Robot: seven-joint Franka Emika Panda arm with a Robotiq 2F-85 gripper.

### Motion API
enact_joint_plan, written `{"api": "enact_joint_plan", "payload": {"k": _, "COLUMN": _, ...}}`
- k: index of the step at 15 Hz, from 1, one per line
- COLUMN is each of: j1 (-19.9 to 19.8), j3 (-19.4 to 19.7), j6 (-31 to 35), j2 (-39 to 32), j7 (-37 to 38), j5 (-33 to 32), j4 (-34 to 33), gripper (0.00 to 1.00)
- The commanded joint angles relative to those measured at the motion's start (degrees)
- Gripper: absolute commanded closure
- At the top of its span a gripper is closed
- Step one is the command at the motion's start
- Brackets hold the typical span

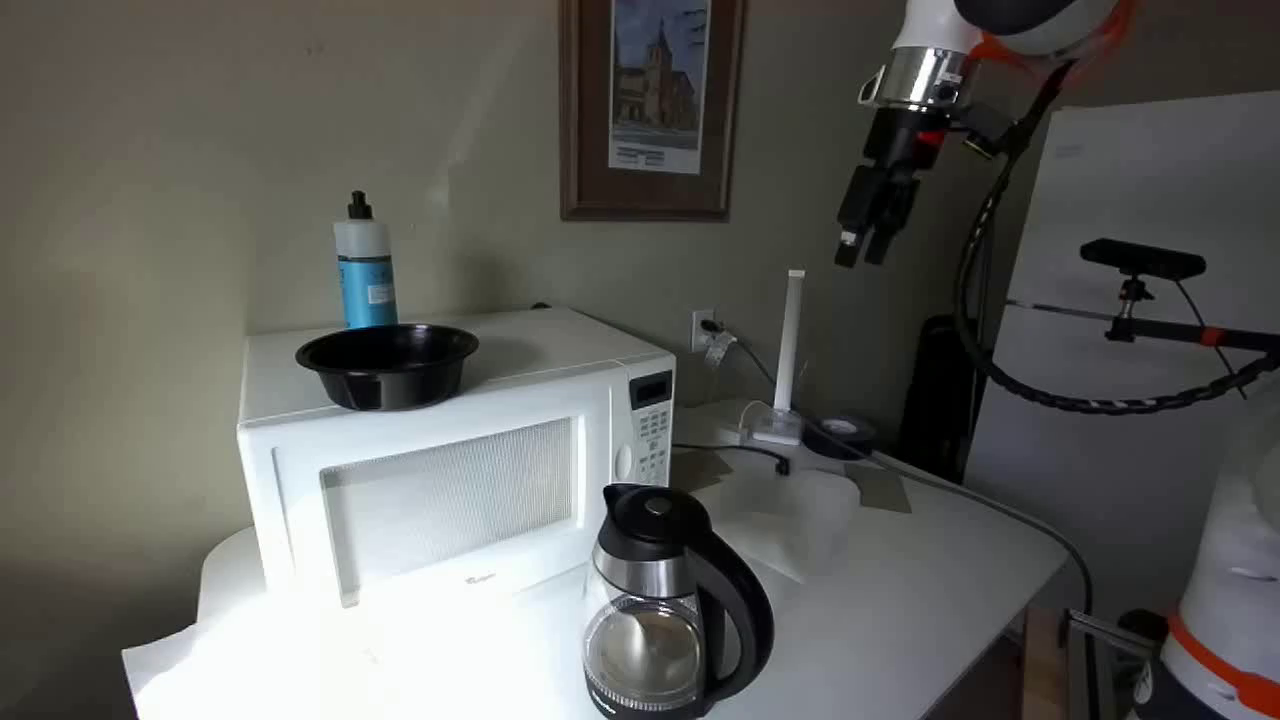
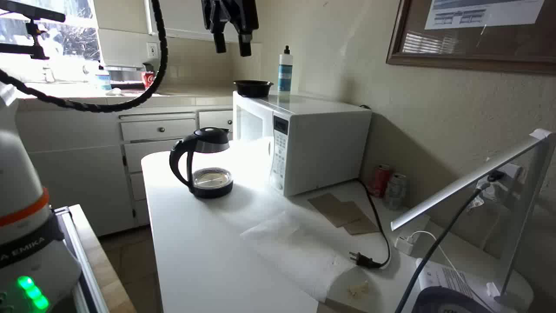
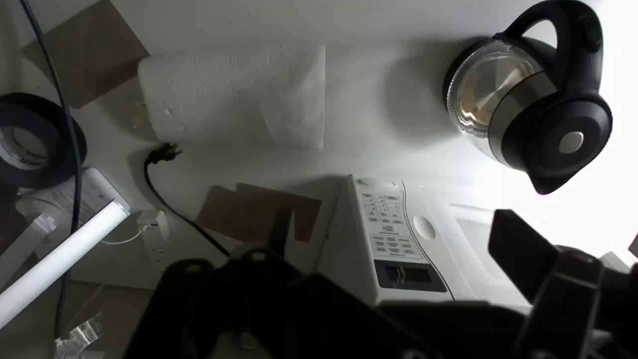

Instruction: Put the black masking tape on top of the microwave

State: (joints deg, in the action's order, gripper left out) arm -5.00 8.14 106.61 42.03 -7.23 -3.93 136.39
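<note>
One microwave (image 2: 325, 150) stood on one table (image 2: 195, 261), with one bowl (image 1: 400, 387) and one bottle (image 1: 367, 285) on top of it and one carafe (image 1: 650, 578) before its door. Two cans (image 2: 395, 191) stood near the microwave's rear corner on its panel side, and one lamp (image 1: 790, 340) rose farther out that way. One roll of tape (image 3: 57, 149) lay on the table off that same side, well apart from the microwave; in the wrist view one cable (image 3: 77, 199) crossed it. The tape lay flat, its hole facing up; its axis ran upright, its round face alike every way. One gripper (image 2: 233, 50) hung higher than the microwave, its two fingers spread apart.
</note>
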Motion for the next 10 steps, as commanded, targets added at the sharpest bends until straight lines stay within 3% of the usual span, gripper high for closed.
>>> {"api": "enact_joint_plan", "payload": {"k": 1, "j1": -0.1, "j3": 0.0, "j6": -0.1, "j2": -0.1, "j7": 0.0, "j5": 0.0, "j4": -0.1, "gripper": 0.0}}
{"api": "enact_joint_plan", "payload": {"k": 5, "j1": 0.2, "j3": 1.3, "j6": 0.7, "j2": 0.0, "j7": -2.0, "j5": 0.1, "j4": 0.0, "gripper": 0.0}}
{"api": "enact_joint_plan", "payload": {"k": 10, "j1": 2.1, "j3": 14.7, "j6": -4.2, "j2": -0.4, "j7": -24.8, "j5": 0.3, "j4": -0.2, "gripper": 0.0}}
